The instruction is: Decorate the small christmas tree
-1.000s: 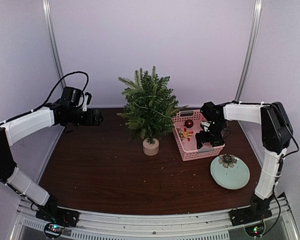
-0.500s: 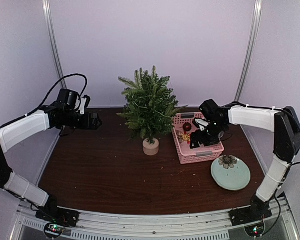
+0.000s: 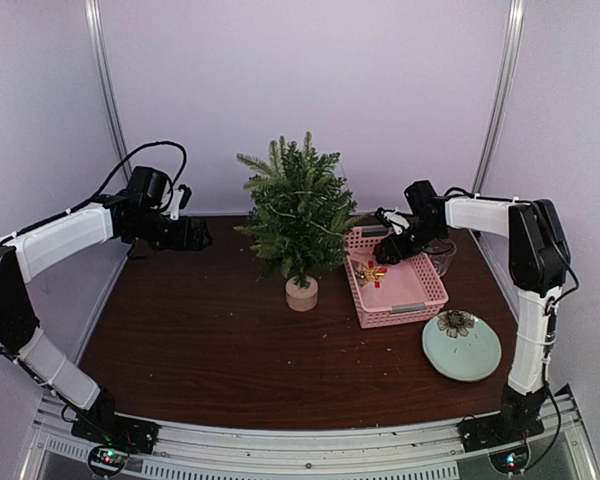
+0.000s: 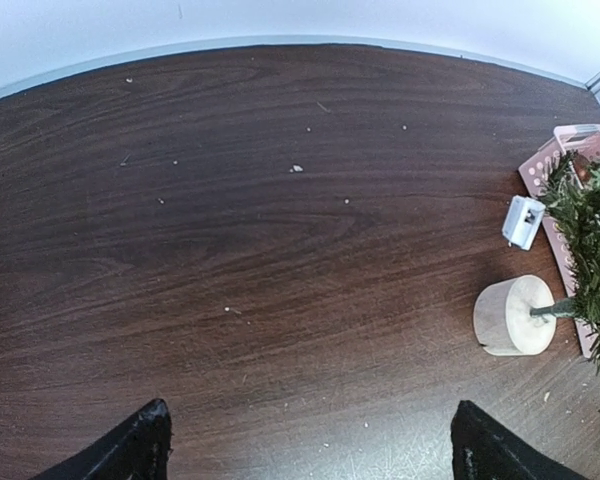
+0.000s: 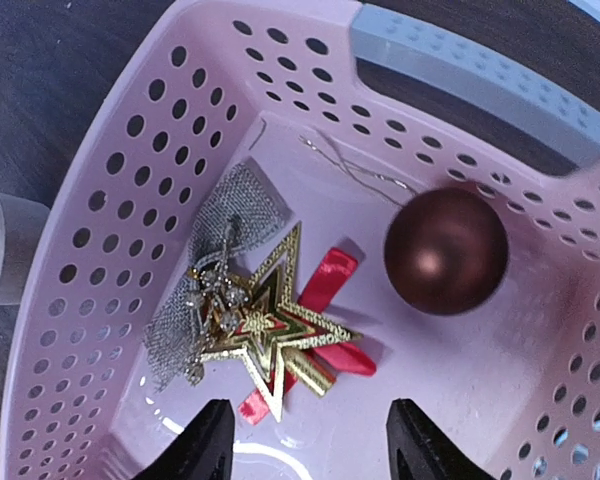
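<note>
Pink basket [image 5: 90, 230] holding gold star [image 5: 270, 335] and dark red ball [image 5: 445, 250], right hand [image 5: 310, 445] spread empty above, left hand [image 4: 310, 450] wide apart

— What's lost from your left wrist?
— The small christmas tree [image 4: 592, 240] runs off the right edge; I see only its stump [image 4: 515, 315] and some low branches. They cover most of the pink basket [image 4: 585, 145]. A small white thing [image 4: 523, 222] beside it is too small to name. Of my left gripper [image 4: 315, 445], just two dark fingertips [image 4: 140, 445] show at the bottom edge.
— And the right side?
— The basket's walls are cut off at the right and bottom. The red ribbon [image 5: 330, 275] lies partly under the gold star [image 5: 270, 325]. From above, my right gripper [image 3: 383, 254] is too small and dark to read the jaws.
</note>
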You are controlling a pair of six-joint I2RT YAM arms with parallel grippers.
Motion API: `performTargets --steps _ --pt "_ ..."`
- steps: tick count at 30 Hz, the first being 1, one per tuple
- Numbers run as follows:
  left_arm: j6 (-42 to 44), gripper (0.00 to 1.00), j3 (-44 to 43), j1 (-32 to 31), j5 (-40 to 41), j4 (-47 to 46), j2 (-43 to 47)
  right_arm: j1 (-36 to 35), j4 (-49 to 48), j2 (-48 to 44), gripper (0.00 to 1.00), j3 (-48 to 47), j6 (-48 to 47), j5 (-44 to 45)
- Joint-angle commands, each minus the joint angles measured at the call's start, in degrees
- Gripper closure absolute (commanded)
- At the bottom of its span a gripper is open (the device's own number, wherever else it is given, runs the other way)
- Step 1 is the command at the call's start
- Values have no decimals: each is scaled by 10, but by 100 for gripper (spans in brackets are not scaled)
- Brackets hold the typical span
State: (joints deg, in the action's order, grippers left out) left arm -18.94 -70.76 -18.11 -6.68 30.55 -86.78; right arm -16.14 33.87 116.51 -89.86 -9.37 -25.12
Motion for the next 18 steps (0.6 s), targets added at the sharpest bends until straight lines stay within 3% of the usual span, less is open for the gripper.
performTargets --steps 1,6,18 --pt "-7 2 -21 1 -13 -2 -16 -1 -17 26 50 -29 -94 -14" --pt "1 2 -39 1 -7 11 -29 5 -4 56 62 -60 -117 -13" --pt "13 3 -48 1 -5 12 -44 6 35 79 67 -82 -105 -29"
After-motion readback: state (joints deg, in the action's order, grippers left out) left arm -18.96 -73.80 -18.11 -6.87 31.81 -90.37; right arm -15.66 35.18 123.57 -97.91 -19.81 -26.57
